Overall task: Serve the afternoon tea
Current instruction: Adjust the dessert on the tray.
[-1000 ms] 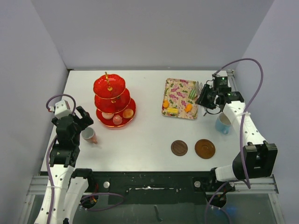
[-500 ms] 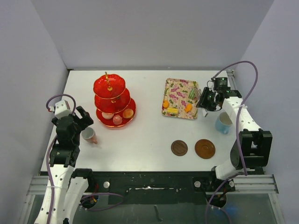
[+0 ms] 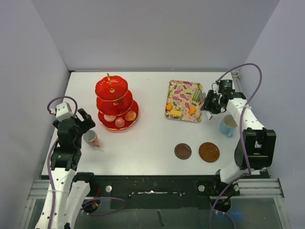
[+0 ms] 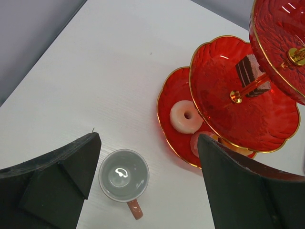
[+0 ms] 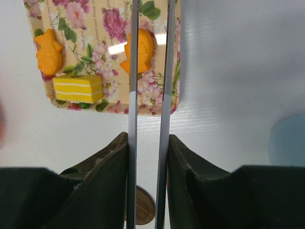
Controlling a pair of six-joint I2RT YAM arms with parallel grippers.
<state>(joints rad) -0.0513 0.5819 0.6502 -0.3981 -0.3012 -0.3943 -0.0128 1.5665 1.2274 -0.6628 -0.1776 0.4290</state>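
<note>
**Stand.** Red translucent three-tier stand with gold handle [image 3: 114, 102], upright at left-centre of the white table [image 3: 147, 138]. Partly stocked: pale ring doughnut [image 4: 186, 116] and two other small cakes on the bottom tier, chocolate layered slice [image 4: 249, 71] on the middle tier. Nothing made out on the top tier.

**Tray.** Flower-patterned rectangular tray [image 3: 183, 85], right of centre. Four sweets not yet moved: two orange fish-shaped cakes [image 5: 49, 52] [image 5: 148, 47], yellow layered cake block [image 5: 78, 88], green sweet [image 3: 196, 95].

**Cups.** Pink cup [image 4: 124, 175], upright on bare table just near of the stand. Light-blue cup [image 3: 228, 126], upright at the right edge. Neither is on a saucer.

**Saucers.** Two round brown saucers [image 3: 182, 151] [image 3: 209, 152], side by side near the front, both bare.

**Left gripper** [image 4: 148, 138]. Fingers spread wide, hanging over the pink cup, gripping nothing.

**Right gripper** [image 5: 147, 143]. Clamped on thin metal tongs [image 5: 133, 71], whose blades reach past the fish cake at the tray's right side. Contact cannot be told.

**Progress.** Roughly midway: four sweets left to transfer, both cups left to set on saucers.
</note>
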